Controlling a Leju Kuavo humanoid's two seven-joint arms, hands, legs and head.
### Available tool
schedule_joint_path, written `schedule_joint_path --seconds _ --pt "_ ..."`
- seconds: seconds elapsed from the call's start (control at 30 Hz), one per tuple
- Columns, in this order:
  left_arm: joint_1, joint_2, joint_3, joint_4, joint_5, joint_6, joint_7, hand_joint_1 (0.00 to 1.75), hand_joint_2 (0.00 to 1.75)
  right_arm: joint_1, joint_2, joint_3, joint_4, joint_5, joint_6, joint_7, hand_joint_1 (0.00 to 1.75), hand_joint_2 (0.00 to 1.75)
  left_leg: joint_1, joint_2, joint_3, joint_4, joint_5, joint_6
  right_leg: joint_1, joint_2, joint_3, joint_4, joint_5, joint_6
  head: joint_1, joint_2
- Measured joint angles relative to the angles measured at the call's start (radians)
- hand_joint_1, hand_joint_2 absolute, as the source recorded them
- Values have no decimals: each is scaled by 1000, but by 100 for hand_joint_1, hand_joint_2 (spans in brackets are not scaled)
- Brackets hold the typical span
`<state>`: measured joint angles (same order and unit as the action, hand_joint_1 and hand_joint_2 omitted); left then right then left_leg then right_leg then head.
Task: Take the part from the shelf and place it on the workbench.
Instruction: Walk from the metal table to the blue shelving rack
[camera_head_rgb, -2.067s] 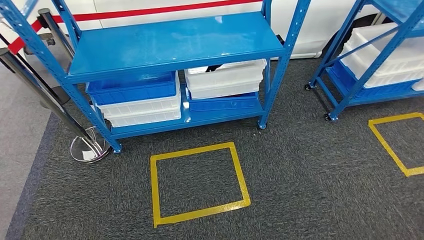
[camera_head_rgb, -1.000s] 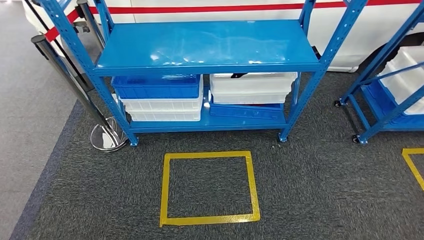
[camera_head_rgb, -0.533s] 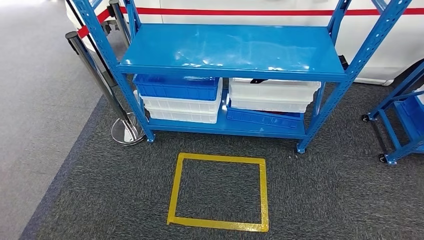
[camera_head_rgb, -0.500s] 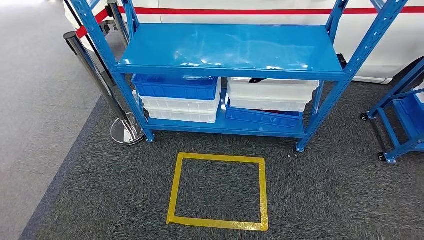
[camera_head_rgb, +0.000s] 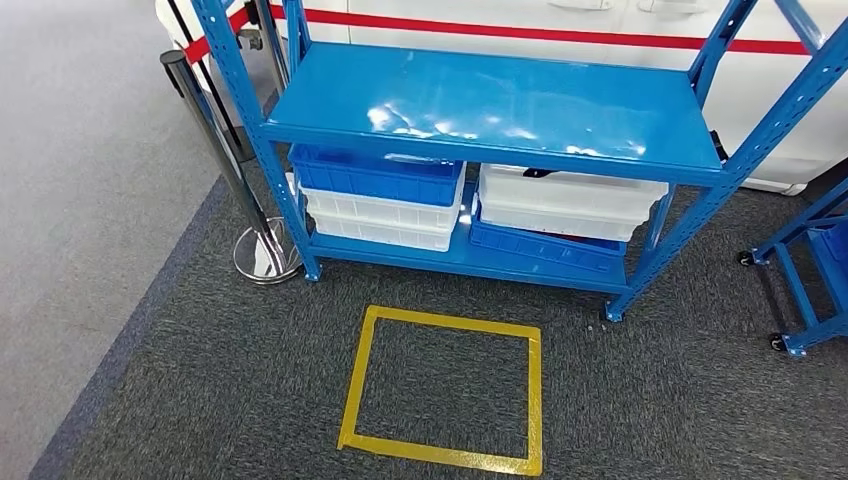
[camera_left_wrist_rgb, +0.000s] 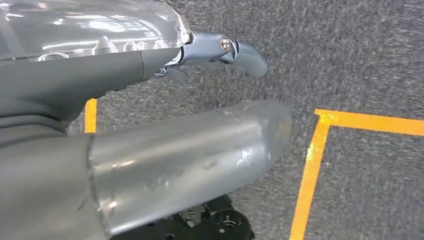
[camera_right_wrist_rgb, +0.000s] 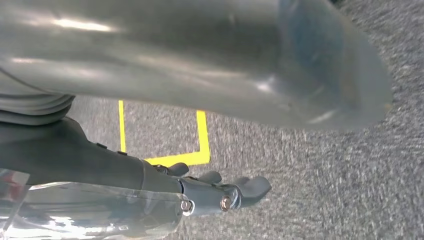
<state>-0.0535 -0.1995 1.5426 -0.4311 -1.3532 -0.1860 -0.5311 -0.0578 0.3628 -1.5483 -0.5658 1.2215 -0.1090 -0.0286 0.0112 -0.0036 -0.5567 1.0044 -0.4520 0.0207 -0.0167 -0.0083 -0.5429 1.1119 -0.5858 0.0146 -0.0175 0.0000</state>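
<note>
The robot's left hand (camera_left_wrist_rgb: 150, 130) hangs above dark grey carpet (camera_head_rgb: 650, 400), thumb and darker fingers (camera_left_wrist_rgb: 245, 52) apart and holding nothing; a line of yellow floor tape (camera_left_wrist_rgb: 307, 170) runs just beyond it in the left wrist view. The right hand (camera_right_wrist_rgb: 200, 150) likewise hangs over the carpet, fingers (camera_right_wrist_rgb: 250, 189) loosely spread and empty, with a corner of yellow tape showing between thumb and fingers in the right wrist view.

In the head view, a yellow taped square (camera_head_rgb: 445, 388) marks the carpet directly before a blue metal shelf (camera_head_rgb: 500, 100). Its upper deck is bare and glossy. On the lower deck, a blue bin (camera_head_rgb: 375, 178) sits atop two white bins (camera_head_rgb: 380, 220) at the left; at the right, white bins (camera_head_rgb: 565, 205) rest on a tilted blue bin (camera_head_rgb: 540, 248). A small dark object, possibly the part (camera_head_rgb: 540, 173), shows at the rim of the upper right white bin, too hidden to identify.

A chrome-based barrier post (camera_head_rgb: 225, 165) stands just left of the shelf. A second blue rack (camera_head_rgb: 800, 300) on casters stands at the right edge.
</note>
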Motion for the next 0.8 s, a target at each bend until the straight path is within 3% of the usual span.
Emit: schedule_joint_path --seconds 0.07,0.1,0.13,0.17,0.2,0.27,0.3,0.4,0.47,0.5,0.6,0.63,0.67,0.73,0.8 --pt "-1 0 0 0 1 -1 1 0 0 0 0 0 0 0 0 0 0 0 -2 0 4 -2 -4 7 1 3 -79 131 -51 1 3 0" --pt "-1 0 0 0 1 -1 1 0 0 1 0 0 0 0 1 0 0 44 -3 0 7 -1 -7 8 1 4 -111 177 -57 2 3 0" --pt "-1 0 0 0 1 -1 2 0 0 2 0 0 0 0 1 0 0 87 -3 -1 11 -1 -10 8 1 4 -129 192 -44 2 3 0" --pt "0 0 0 0 1 -1 3 0 0 2 -1 0 0 0 2 0 0 131 -3 -3 17 0 -15 7 1 4 -127 169 -12 1 3 0" --pt "1 0 0 0 1 -1 4 0 0 3 -1 0 0 0 1 0 0 131 -4 -4 24 0 -20 5 1 4 -109 115 33 -2 3 0" --pt "1 -2 0 0 2 -1 7 0 0 4 -2 0 0 -4 0 -3 0 44 -7 -5 33 6 -33 -3 3 4 -60 -13 101 -10 6 0" --pt "1 -3 -1 0 2 -1 7 0 0 3 -2 0 0 -11 0 -5 0 0 -9 -4 34 8 -39 -8 5 6 -45 -54 115 -13 6 0" --pt "0 -3 -1 -3 7 -1 9 0 0 -1 -2 -1 0 -37 4 -12 0 0 -11 3 39 8 -51 -26 6 15 -34 -78 110 -25 7 0" --pt "-1 -4 -2 -5 10 -1 9 0 0 0 -2 -2 0 -41 6 -16 0 0 -8 4 34 38 -73 -38 2 19 -25 -84 109 -36 4 0" --pt "-1 -4 -2 -6 11 -1 10 0 0 0 -2 -2 0 -39 5 -16 0 0 -6 4 16 82 -97 -43 -1 18 -20 -87 108 -41 1 0" --pt "-1 -5 -2 -6 12 -1 11 0 0 1 -2 -2 0 -32 2 -16 0 0 -1 3 -89 272 -172 -54 1 19 -11 -87 98 -48 -2 0" --pt "0 -5 -2 -6 12 -1 12 0 0 2 -2 -2 0 -31 2 -16 0 0 0 4 -110 298 -167 -55 1 20 -6 -87 93 -47 -2 0" --pt "1 -5 -2 -6 12 -1 13 0 0 2 -2 -1 0 -30 2 -15 0 0 0 4 -112 284 -140 -55 1 21 1 -87 88 -46 -2 0" --pt "2 -5 -3 -6 12 -1 14 0 0 3 -2 -1 0 -30 1 -15 0 0 1 3 -70 162 -52 -49 1 21 19 -87 75 -41 -2 0" --pt "2 -5 -4 -6 12 -1 15 0 0 3 -2 -1 0 -28 1 -15 0 0 -4 2 -26 55 -6 -39 4 22 30 -87 64 -32 -2 0"
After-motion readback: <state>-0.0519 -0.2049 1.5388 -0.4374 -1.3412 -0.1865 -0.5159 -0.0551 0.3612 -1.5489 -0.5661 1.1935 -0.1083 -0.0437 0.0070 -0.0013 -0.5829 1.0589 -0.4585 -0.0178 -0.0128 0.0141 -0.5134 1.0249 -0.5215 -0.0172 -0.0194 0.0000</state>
